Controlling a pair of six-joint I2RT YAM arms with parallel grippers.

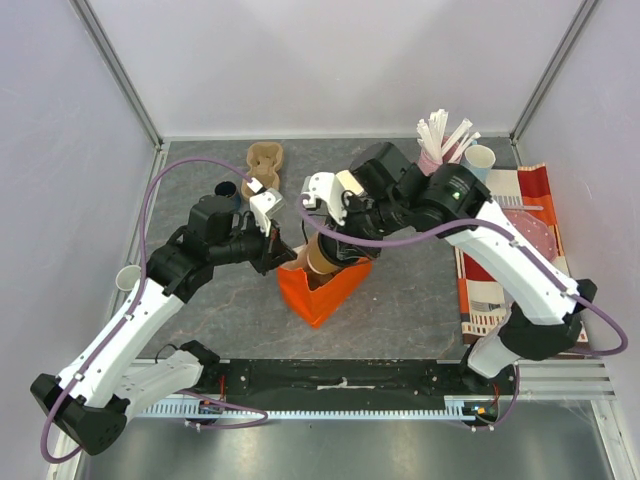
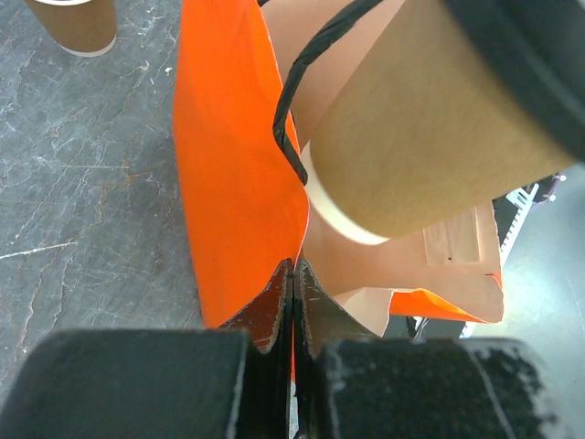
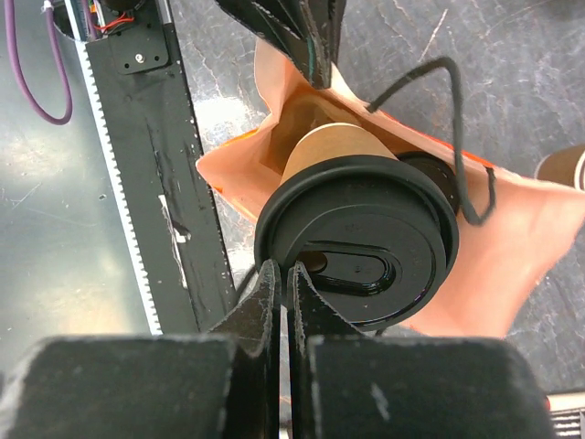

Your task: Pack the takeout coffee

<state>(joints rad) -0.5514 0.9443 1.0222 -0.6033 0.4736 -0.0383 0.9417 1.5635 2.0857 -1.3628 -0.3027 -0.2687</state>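
Note:
An orange paper bag (image 1: pixel 322 290) with a black cord handle stands open mid-table. My left gripper (image 1: pixel 283 255) is shut on the bag's left top edge (image 2: pixel 238 183), its jaws (image 2: pixel 292 272) pinching the paper. My right gripper (image 1: pixel 330 232) is shut on the rim of the black lid (image 3: pixel 356 247) of a brown kraft cup (image 2: pixel 430 146) and holds it tilted in the bag's mouth. A dark round shape (image 3: pixel 431 178) lies behind it inside the bag. Another kraft cup (image 2: pixel 78 23) stands on the table beyond the bag; it also shows in the right wrist view (image 3: pixel 562 165).
A cardboard cup carrier (image 1: pixel 266 160) and a dark blue mug (image 1: pixel 228 189) lie at the back left. A pink cup of straws (image 1: pixel 440 140), a light blue cup (image 1: pixel 481 158) and a striped cloth (image 1: pixel 505 280) are at the right. A small cup (image 1: pixel 127 277) sits at the left edge.

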